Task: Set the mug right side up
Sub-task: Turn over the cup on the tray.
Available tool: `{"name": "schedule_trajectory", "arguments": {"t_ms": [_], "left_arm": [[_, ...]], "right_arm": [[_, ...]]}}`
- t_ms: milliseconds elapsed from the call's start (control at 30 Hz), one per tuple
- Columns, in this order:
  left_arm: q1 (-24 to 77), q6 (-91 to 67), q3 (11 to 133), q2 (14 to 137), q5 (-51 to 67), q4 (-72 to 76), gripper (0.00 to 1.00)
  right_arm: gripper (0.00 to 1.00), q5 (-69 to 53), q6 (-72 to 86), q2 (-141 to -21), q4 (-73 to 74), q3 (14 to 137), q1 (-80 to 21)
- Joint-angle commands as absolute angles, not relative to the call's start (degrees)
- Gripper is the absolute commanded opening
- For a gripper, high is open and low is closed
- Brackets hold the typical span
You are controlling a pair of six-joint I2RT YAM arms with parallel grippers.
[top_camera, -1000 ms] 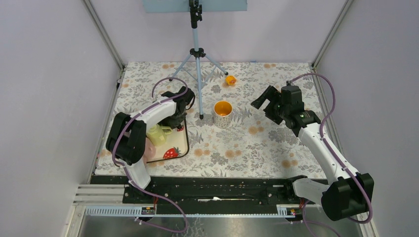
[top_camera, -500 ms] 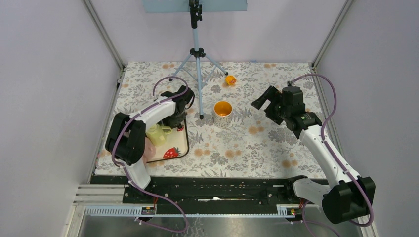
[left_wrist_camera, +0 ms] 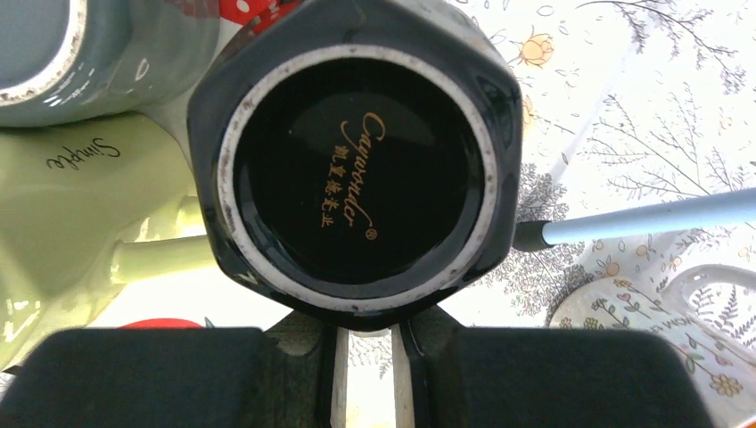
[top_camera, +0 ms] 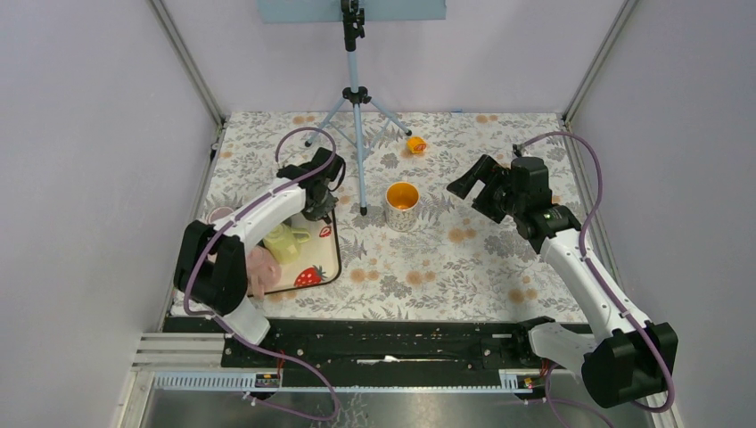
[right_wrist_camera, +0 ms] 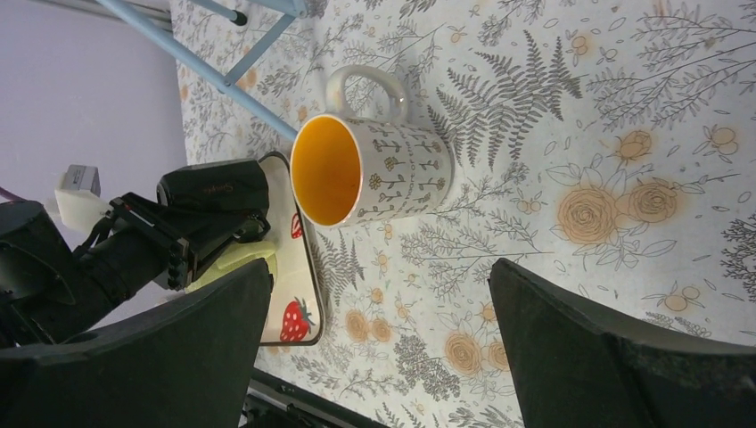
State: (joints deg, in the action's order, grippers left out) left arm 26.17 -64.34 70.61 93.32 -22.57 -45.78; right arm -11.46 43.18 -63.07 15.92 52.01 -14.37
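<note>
**Hazards.** We judge the main risk to be slip during rotation. The left fingers [left_wrist_camera: 178,379] are closed at the near side of the black ceramic mug with the faceted outer wall [left_wrist_camera: 361,156]. They appear to be on its handle, though the mug body hides the contact. So narrow a hold leaves the weight of the black mug to one side, so it may swing or drop once lifted and turned.

The second risk is collision. The pale green mug [left_wrist_camera: 71,214] sits just beside the black mug with its handle reaching towards it, and a grey-blue mug [left_wrist_camera: 98,45] is near as well. A turn made low over the strawberry-printed tray [top_camera: 326,254] could strike either one. The leg of the blue tripod [left_wrist_camera: 642,218] passes close on the other side.

**Position.** The black mug is inverted: its glazed base with gold lettering faces the left wrist camera. It is at the far right corner of the tray, on the left of the floral tabletop [top_camera: 464,267]. We cannot tell whether it rests on the tray. It lies directly ahead of the left fingers.

The right fingers [right_wrist_camera: 160,357] stand wide apart and hold nothing. They hover above the tabletop, well apart from the black mug. The white floral mug with the orange interior [right_wrist_camera: 374,174] stands upright between the two.
</note>
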Motion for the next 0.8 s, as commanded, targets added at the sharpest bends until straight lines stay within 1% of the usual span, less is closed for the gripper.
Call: {"name": "schedule_trajectory", "arguments": {"t_ms": [0, 100, 233, 767], "left_arm": [[25.98, -59.49, 71.51, 87.38, -23.63, -41.95, 0.0], [25.94, -56.75, 70.59, 85.06, -21.91, -39.92, 0.0], [26.0, -52.83, 70.27, 82.19, -18.08, -36.96, 0.0], [25.99, -43.69, 77.13, 78.31, -9.47, -37.33, 0.0]], "right_arm": [[1.0, -15.07, 42.13, -63.12, 12.38, 53.71, -14.85], [1.0, -16.97, 42.92, -63.63, 11.1, 53.73, -14.85], [1.0, -16.61, 43.02, -63.89, 12.36, 54.9, -14.85], [1.0, -14.0, 47.43, -60.59, 10.41, 54.12, -14.77]]}}
